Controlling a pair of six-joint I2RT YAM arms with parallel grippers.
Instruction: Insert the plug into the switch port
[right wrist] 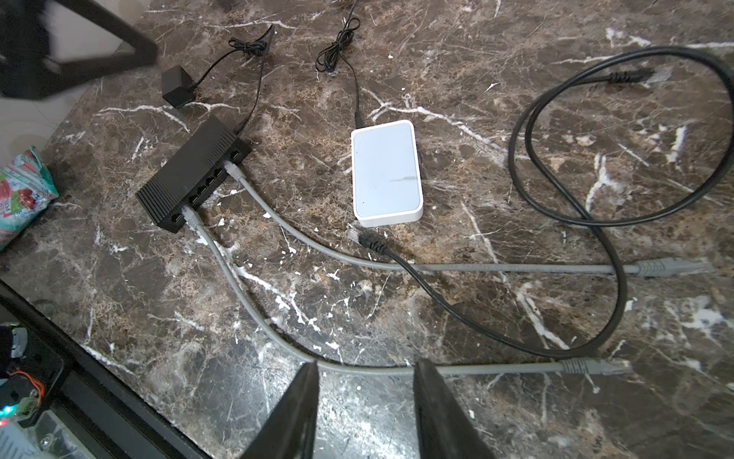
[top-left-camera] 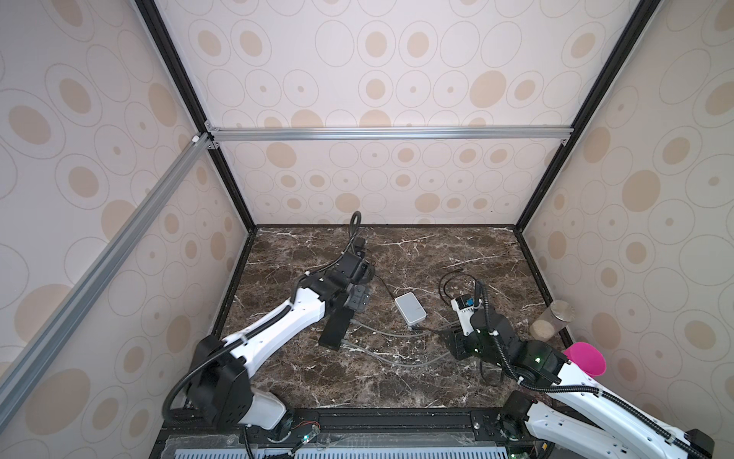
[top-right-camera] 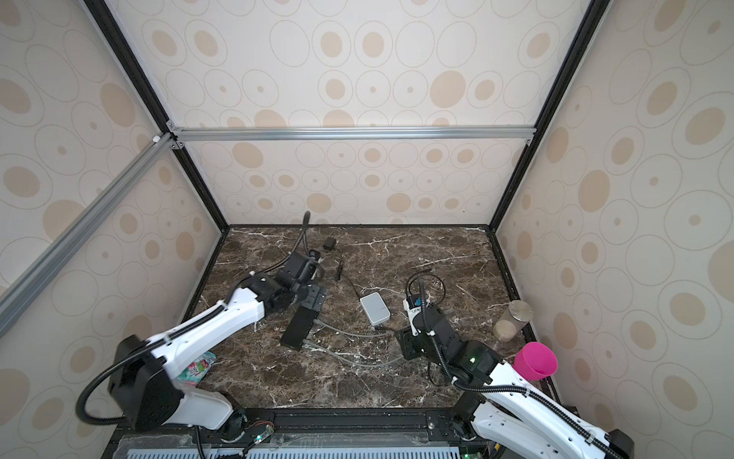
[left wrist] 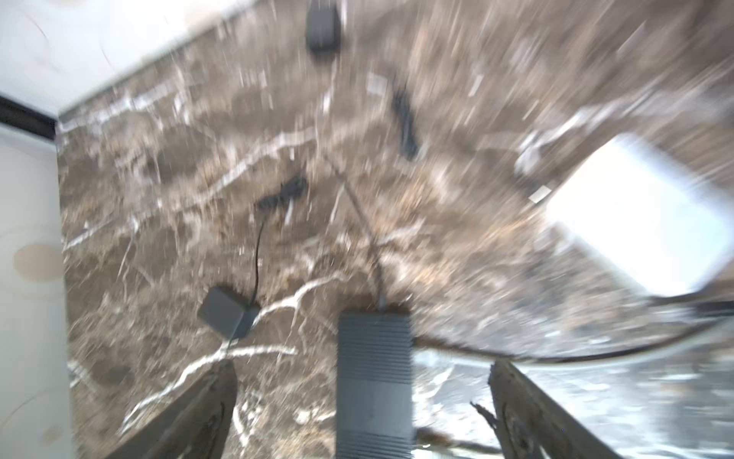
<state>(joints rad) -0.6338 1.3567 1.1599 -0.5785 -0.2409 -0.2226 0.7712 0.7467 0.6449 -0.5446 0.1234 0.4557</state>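
A black switch (top-left-camera: 335, 328) (right wrist: 186, 175) lies on the marble with several ports along one side; two grey cables are plugged into it. Their free grey plugs (right wrist: 667, 267) (right wrist: 595, 365) lie loose to the right. A white switch (top-left-camera: 410, 308) (right wrist: 385, 171) sits mid-table, and a black cable's plug (right wrist: 367, 241) lies just off its near edge. My left gripper (top-left-camera: 357, 300) (left wrist: 363, 365) hangs wide open over the black switch's far end, fingers (left wrist: 210, 413) clear of it; that view is blurred. My right gripper (top-left-camera: 456, 343) (right wrist: 367, 365) is open and empty above a grey cable.
A black power adapter (right wrist: 176, 92) and thin bundled leads lie behind the switches. The black cable loops (right wrist: 556, 167) at the right. A jar (top-left-camera: 552, 320) and a pink cup (top-left-camera: 588, 359) stand at the right edge, a snack packet (top-right-camera: 196, 367) at the left.
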